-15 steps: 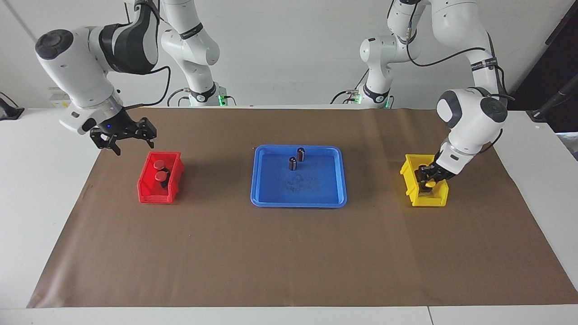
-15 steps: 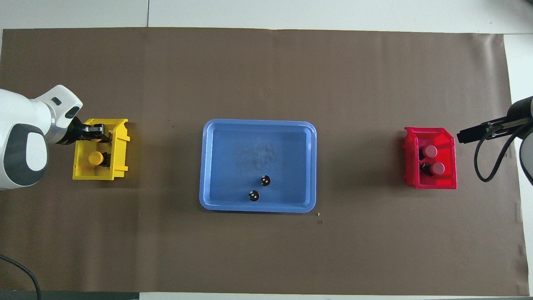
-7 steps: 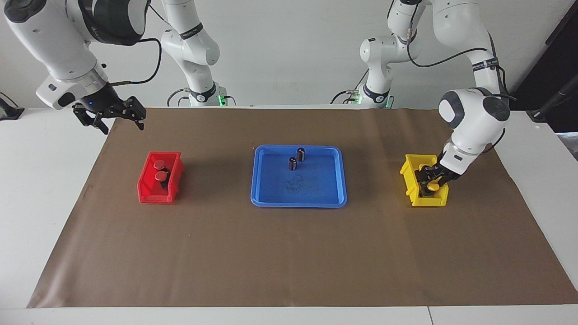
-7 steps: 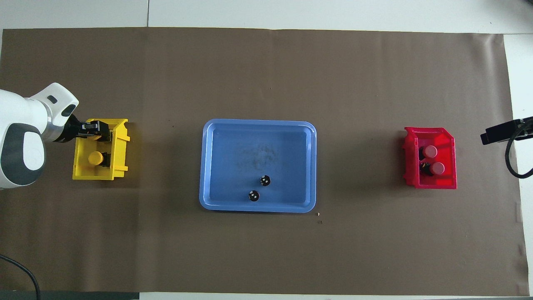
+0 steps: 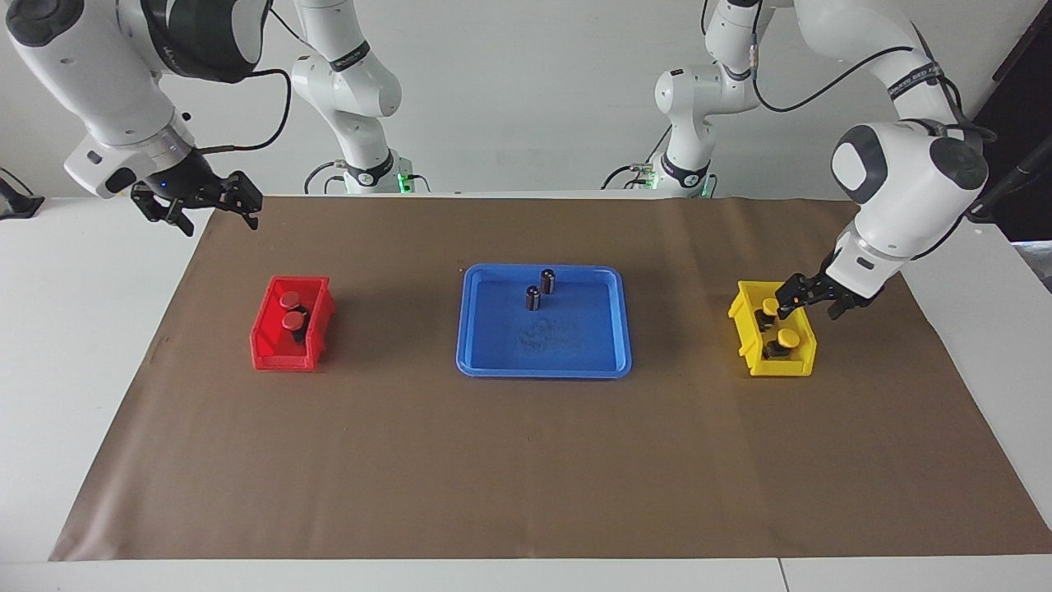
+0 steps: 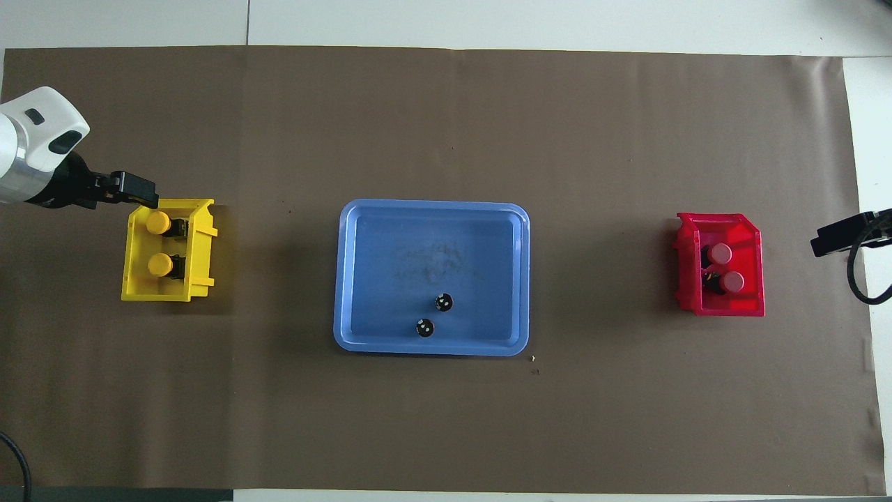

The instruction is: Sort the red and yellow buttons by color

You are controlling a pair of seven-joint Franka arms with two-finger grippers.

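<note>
My right gripper point(image 5: 197, 212) hangs spread and empty over the edge of the bench at the right arm's end, parked there so it clears the work. Next out come two dark cylinders point(image 5: 540, 289) in the blue tray point(image 5: 608, 362) at mid-bench; they are no buttons, so I judge they belong where they stand. The red bin point(image 5: 271, 349) holds both red buttons point(image 5: 288, 312) side by side, grouped by colour as the job asks. At the left arm's end, the yellow bin point(image 6: 132, 289) holds both yellow buttons point(image 6: 159, 243) likewise. My left gripper point(image 5: 814, 298) is over that bin's rim with nothing between its fingers point(image 5: 787, 302); they look parted, though from this angle I'd not swear how wide. With all four buttons binned, I reckon the sorting is done.
</note>
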